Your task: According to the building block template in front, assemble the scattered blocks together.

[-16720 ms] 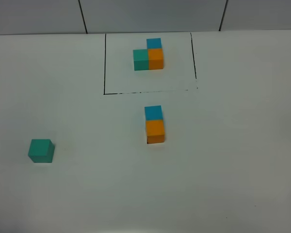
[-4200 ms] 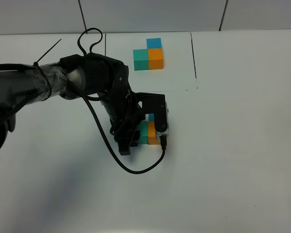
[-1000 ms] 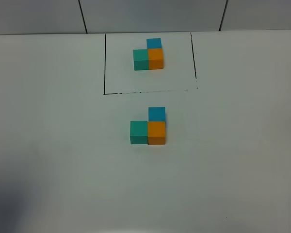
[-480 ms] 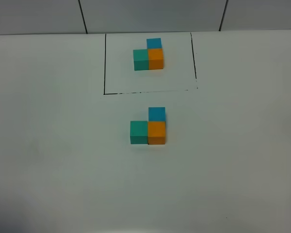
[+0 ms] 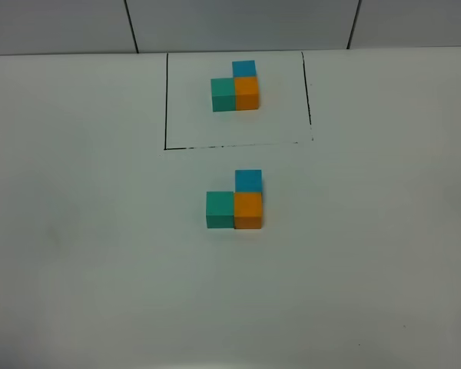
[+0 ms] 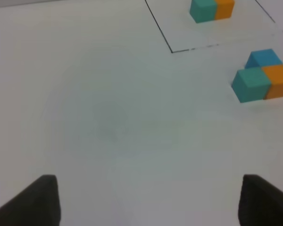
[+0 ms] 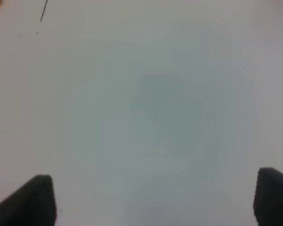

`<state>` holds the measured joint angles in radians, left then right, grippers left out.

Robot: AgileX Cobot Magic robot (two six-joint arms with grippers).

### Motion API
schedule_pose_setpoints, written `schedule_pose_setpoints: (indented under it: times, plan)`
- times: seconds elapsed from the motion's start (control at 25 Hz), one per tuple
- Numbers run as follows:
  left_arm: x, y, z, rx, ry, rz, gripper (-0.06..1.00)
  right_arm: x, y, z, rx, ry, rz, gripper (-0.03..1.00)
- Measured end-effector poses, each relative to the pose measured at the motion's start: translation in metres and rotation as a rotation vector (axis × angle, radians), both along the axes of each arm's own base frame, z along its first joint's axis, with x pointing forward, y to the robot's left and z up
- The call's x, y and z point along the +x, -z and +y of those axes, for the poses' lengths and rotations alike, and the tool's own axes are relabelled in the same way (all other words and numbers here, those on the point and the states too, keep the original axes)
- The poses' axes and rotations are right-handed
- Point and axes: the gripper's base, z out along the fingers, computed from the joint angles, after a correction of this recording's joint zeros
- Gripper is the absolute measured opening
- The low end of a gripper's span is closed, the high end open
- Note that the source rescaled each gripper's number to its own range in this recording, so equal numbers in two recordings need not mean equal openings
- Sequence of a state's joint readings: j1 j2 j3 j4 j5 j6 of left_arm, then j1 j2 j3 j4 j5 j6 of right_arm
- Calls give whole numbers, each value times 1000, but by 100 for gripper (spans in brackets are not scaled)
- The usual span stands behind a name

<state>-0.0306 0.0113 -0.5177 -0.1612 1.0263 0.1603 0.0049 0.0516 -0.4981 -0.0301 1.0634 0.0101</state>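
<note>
Sitting mid-bench, the scattered blocks [image 5: 234, 201] form an L — the teal cube [image 5: 220, 210] touches the left face of the orange cube [image 5: 248, 210], and the blue cube [image 5: 248, 181] touches the orange one's far side. Just beyond them, toward the far edge, the building block template [image 5: 235, 87] shows the same L inside its thin black outline [image 5: 166, 100]. Both clusters are apart, the outline's near line running between them. The white bench [image 5: 100, 269] carries both. The left tool [image 6: 148, 200] hangs released over bare bench, to the near left of the blocks — nothing between its jaws. The right tool [image 7: 155, 200] likewise stands spread and grasps nothing.
</note>
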Motion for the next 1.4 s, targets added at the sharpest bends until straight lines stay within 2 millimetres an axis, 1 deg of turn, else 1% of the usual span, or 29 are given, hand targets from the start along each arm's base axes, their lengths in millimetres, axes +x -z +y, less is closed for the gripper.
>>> schedule_pose_setpoints:
  times: [0.28, 0.84, 1.4]
  plan:
    - [-1, 5, 0, -11, -6, 10, 89, 0, 0, 0, 0, 0, 0, 72]
    - [-1, 5, 2, -41, -49, 22, 88, 0, 0, 0, 0, 0, 0, 72]
    - [-1, 5, 2, -45, -51, 23, 88, 0, 0, 0, 0, 0, 0, 72]
